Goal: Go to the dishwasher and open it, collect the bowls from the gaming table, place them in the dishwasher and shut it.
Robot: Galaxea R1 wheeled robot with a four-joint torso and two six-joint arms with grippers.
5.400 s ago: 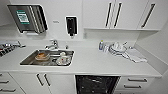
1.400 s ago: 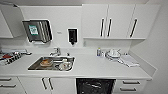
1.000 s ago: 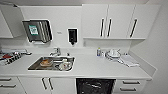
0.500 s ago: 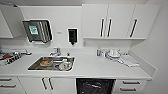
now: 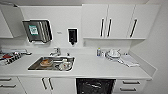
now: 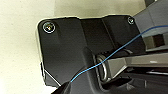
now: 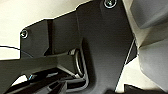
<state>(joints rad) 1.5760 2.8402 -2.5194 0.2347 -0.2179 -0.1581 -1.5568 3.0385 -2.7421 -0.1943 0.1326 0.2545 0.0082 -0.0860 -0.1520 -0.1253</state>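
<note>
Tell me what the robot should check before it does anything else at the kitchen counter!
1. Dark dishwasher under the white countertop in view: ok, low in the head view, right of the sink.
2. Dishwasher open, and how far: cannot tell.
3. Small lime-green bowls nearby: not ok, none seen here.
4. Steel sink out of the way: ok, it sits left of the dishwasher, with dishes inside.
5. Stacked white plates on the counter safe: ok, set back near the wall.
6. End effectors open or shut: cannot tell.
</note>
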